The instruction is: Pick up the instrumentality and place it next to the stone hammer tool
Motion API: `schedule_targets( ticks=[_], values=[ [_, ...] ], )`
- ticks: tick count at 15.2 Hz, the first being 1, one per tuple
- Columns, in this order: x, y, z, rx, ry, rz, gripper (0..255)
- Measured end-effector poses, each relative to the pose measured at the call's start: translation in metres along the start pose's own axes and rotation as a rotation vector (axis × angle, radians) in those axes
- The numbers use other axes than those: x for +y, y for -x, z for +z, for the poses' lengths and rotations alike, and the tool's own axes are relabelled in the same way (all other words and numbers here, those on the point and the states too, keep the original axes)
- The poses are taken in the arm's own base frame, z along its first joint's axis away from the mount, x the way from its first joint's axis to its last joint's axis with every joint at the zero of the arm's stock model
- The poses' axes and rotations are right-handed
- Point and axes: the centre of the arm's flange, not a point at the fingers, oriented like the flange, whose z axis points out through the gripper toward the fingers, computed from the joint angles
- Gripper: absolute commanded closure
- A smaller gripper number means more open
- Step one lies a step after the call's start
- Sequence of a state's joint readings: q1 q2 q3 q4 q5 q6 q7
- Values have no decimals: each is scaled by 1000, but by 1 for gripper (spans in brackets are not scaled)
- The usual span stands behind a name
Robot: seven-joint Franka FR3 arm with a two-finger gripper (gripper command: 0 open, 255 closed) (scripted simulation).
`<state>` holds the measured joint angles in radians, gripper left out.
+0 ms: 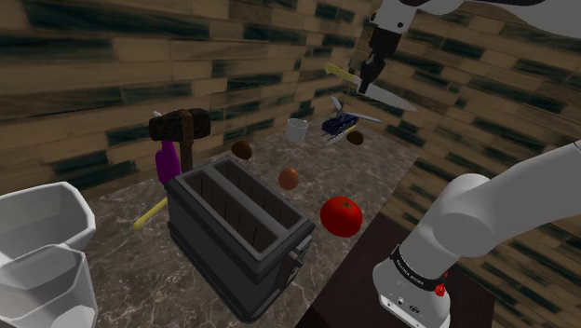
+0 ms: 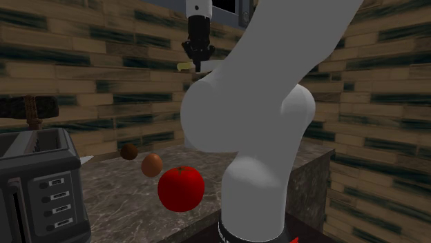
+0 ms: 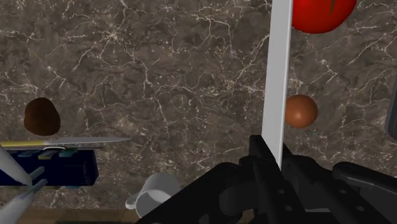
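Counter [image 1: 126, 266]: dark marbled slab.
Toaster [image 1: 237, 233]: dk grey, 2-slot, at the counter end nearest the stand.
Stone hammer [image 1: 182, 128]: head shows behind toaster, by wall.
Knife [image 1: 386, 95]: task item; yellow handle, grey blade; aloft, above toy helicopter, well apart from hammer.
Gripper [image 1: 369, 82]: clamped on knife, blade betw. fingers in wrist view.
Toy helicopter [image 1: 340, 121]: blue, on counter nr mug.
Red fruit [image 1: 341, 216]: just beside toaster.
Mug [image 1: 296, 130]: white, far end.

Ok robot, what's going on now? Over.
Hand shut on knife, up in the air. Hammer by the wall. Toaster, purple bottle crowd it.
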<state>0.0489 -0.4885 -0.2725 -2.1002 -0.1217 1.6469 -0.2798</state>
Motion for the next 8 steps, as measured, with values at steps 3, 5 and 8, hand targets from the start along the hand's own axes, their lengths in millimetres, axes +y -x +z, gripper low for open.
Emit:
schedule_targets(
  ticks=[3, 5, 8],
  values=[
    [-38, -11, -1, 0, 0, 0, 255],
    [-68, -19, 1, 0, 0, 0, 255],
    [-103, -28, 1, 0, 0, 1, 255]
  ],
)
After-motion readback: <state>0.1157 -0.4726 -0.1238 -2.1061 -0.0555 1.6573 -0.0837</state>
